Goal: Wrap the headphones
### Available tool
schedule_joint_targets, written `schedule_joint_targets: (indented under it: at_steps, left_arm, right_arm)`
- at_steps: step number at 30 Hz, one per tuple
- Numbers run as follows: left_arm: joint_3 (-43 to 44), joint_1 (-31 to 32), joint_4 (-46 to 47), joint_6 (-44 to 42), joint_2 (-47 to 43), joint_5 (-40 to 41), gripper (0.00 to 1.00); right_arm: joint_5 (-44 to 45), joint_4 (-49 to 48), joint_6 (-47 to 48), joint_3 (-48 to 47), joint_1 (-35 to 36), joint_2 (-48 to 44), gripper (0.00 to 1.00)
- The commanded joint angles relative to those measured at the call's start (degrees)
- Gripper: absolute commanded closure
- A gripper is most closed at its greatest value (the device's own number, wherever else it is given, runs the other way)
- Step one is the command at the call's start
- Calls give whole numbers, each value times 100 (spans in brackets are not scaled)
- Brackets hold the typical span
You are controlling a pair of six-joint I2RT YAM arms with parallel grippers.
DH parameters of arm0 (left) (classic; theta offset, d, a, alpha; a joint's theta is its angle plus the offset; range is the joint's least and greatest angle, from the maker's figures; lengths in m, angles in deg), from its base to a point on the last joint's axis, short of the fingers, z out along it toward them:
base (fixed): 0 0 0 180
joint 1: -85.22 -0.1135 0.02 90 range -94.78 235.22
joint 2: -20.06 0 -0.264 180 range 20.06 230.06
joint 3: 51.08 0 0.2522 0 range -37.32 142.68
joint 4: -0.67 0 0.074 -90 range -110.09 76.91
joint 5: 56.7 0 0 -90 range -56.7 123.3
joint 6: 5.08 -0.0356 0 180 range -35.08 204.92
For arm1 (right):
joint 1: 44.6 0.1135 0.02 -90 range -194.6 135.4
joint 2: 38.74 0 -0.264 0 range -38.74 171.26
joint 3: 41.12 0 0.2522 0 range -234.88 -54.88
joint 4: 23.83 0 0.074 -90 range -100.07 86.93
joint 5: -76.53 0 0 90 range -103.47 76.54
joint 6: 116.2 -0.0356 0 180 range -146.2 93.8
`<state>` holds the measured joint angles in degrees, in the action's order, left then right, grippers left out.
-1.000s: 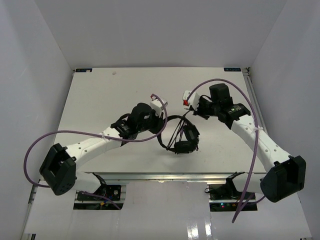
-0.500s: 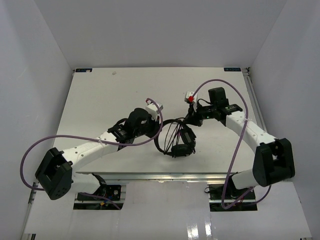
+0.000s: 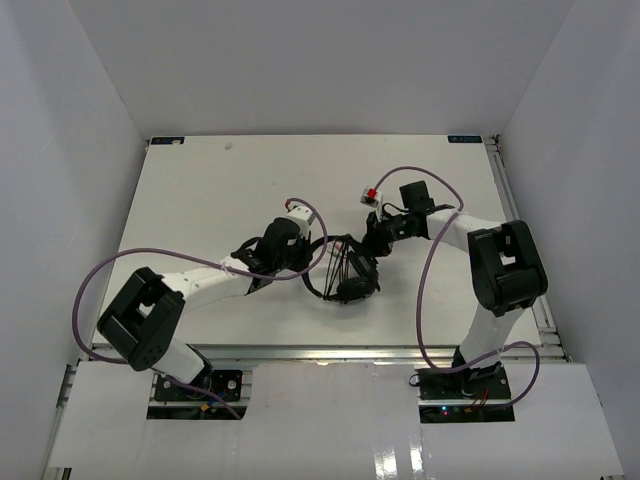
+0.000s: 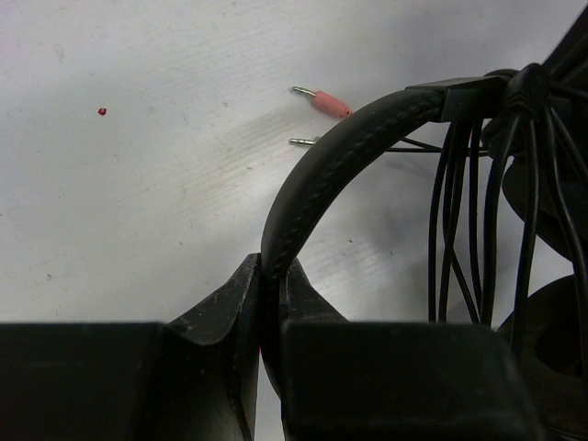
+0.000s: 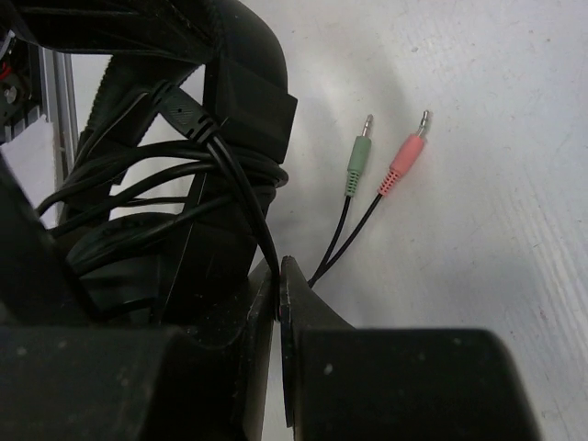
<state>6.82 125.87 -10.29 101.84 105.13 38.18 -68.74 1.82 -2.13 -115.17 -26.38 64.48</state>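
Observation:
The black headphones (image 3: 347,275) lie mid-table between the two arms, their thin cable looped in several strands across the band. My left gripper (image 3: 316,262) is shut on the padded headband (image 4: 335,138), which arches up from between its jaws (image 4: 273,276). Cable strands (image 4: 459,211) hang beside an earcup (image 4: 551,358). My right gripper (image 3: 371,248) sits at the headphones' far right side, shut on the thin cable (image 5: 241,197) just at its fingertips (image 5: 279,276). The cable's green plug (image 5: 356,163) and pink plug (image 5: 404,158) lie on the table just beyond.
The white table (image 3: 200,200) has raised rails along its right edge (image 3: 515,215) and white walls around it. Purple arm cables (image 3: 440,260) loop over both arms. A small red speck (image 4: 101,111) marks the tabletop.
Both arms have folded inward. The headphones have shifted a little left and down toward the table. The right gripper moved left and lower with the cable, and the left gripper drew back with the headband.

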Motion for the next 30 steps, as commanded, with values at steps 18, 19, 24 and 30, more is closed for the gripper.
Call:
schedule_joint_targets:
  at_steps: [18,19,24,30]
  left_arm:
    - [814,-656,1169,78,1607,-48,100]
    - [868,-661,1084,60,1657,-43,100]
    - [1211,-681,651,48,1794,-23,98]
    - [1395,-690,257,85,1681,-77,78]
  right_arm:
    - [546,-475,-809,-458,-556,522,56]
    - [604,-471,-792,-431,-636,459,52]
    - [923,-441,-728,-255,-873,-33,35]
    - [1431,-248,-625,-52,-959,-665,26]
